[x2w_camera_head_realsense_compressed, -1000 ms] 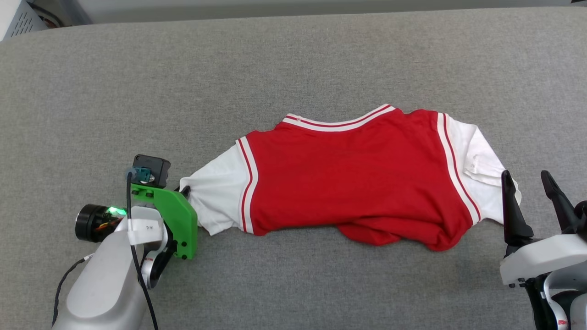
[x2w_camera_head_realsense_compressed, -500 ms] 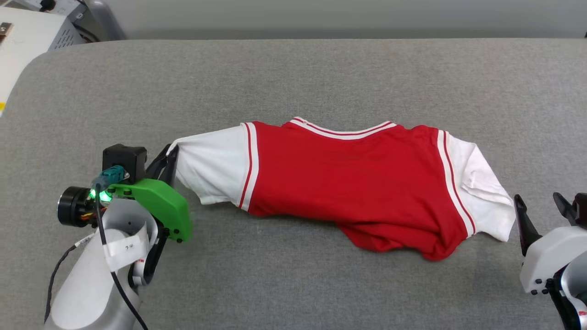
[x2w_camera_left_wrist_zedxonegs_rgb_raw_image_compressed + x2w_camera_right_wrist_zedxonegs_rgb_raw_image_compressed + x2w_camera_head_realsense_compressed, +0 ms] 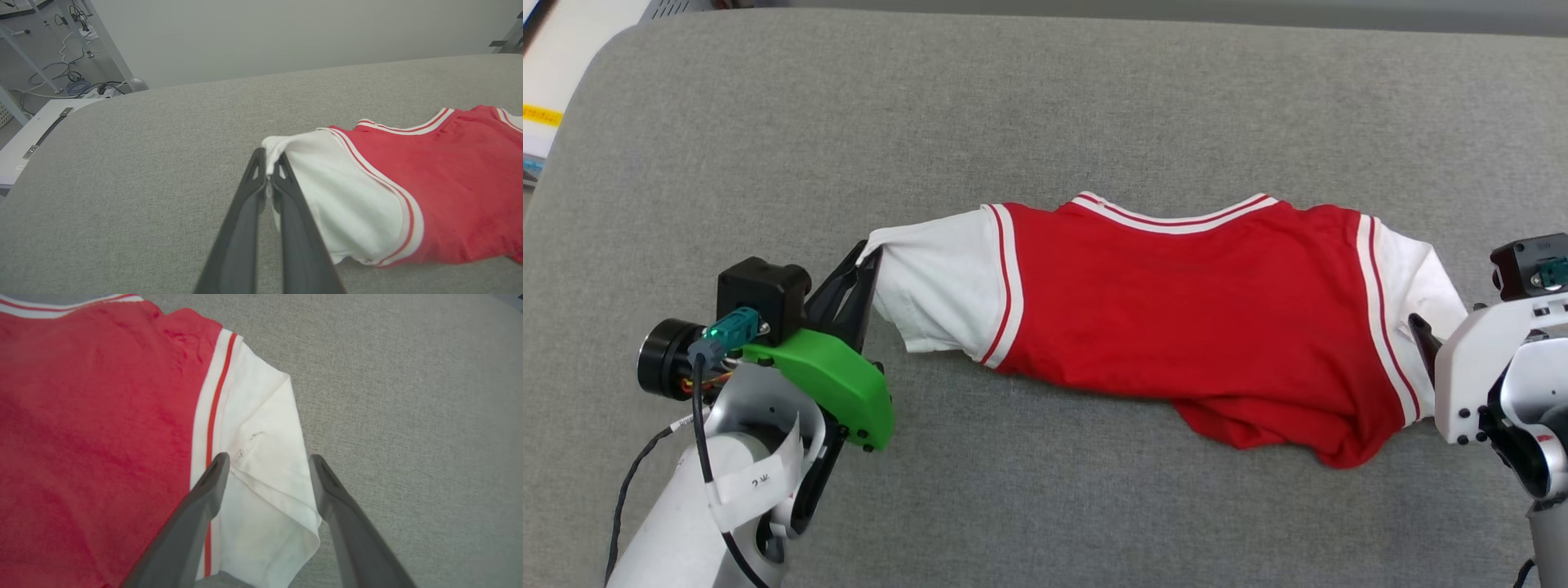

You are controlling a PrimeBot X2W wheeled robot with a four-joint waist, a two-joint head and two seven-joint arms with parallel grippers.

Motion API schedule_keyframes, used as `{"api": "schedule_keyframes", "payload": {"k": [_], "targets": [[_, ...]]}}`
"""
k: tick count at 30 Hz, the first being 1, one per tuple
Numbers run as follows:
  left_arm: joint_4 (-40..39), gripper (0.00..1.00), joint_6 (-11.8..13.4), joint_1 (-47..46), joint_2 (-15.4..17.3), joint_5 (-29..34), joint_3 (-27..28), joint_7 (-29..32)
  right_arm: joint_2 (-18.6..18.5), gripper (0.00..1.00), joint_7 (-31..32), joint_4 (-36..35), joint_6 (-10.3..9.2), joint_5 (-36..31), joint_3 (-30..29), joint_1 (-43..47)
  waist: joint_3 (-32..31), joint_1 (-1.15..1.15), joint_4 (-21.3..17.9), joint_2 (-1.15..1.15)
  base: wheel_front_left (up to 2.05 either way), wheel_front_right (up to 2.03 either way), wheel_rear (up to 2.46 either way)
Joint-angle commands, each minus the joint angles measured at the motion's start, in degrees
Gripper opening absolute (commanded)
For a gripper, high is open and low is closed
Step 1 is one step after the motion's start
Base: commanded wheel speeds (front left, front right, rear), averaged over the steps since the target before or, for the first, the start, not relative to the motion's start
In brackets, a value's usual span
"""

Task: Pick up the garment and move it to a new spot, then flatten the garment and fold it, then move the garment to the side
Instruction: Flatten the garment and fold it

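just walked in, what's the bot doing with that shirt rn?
It is working on a red garment spread across the grey padded surface. The left gripper is shut on the cuff of one white sleeve. The right gripper is open, with its fingers on either side of the other white sleeve, and has not closed on it. The garment's lower hem is bunched, so it is not flat yet.
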Motion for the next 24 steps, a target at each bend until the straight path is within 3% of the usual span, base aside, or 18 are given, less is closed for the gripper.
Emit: {"api": "schedule_keyframes", "payload": {"k": [1,17,18,19,20,21,24], "targets": [[-0.3,0.0,0.3,0.4,0.1,-0.2,-0.2,0.2,-0.4,1.0,0.7,1.1,-0.04,0.5,0.3,-1.7,1.6,0.0,1.2,0.0,0.0,0.0,0.0],[-0.4,0.0,0.3,-0.4,0.2,-0.6,-0.6,-0.5,-1.9,1.0,1.2,13.4,-0.04,-1.0,-2.8,-8.3,4.3,0.0,2.6,0.0,0.0,0.0,0.0],[-0.3,0.0,0.3,-0.5,0.1,-0.7,-0.7,-0.6,-1.6,0.95,1.5,13.9,-0.04,-0.6,-2.9,-8.3,4.4,0.0,2.7,0.0,0.0,0.0,0.0],[-0.1,0.0,0.3,-0.5,0.1,-0.7,-0.7,-0.7,-1.2,0.49,2.2,14.5,-0.04,0.2,-3.0,-8.2,4.4,0.0,2.7,0.0,0.0,0.0,0.0],[0.1,0.0,0.2,-0.6,0.0,-0.8,-0.8,-0.8,-1.0,0.12,2.6,14.9,-0.04,0.7,-3.0,-8.1,4.4,0.0,2.7,0.0,0.0,0.0,0.0],[0.4,0.0,0.2,-0.7,0.0,-0.8,-0.8,-0.9,-1.2,0.0,3.0,15.1,-0.04,1.0,-2.5,-8.0,4.5,0.0,2.7,0.0,0.0,0.0,0.0],[1.4,0.0,0.0,-0.8,-0.1,-1.1,-0.8,-1.4,-1.8,0.0,2.6,15.2,-0.04,1.4,-2.1,-7.8,4.2,0.0,2.6,0.0,0.0,0.0,0.0]]}}
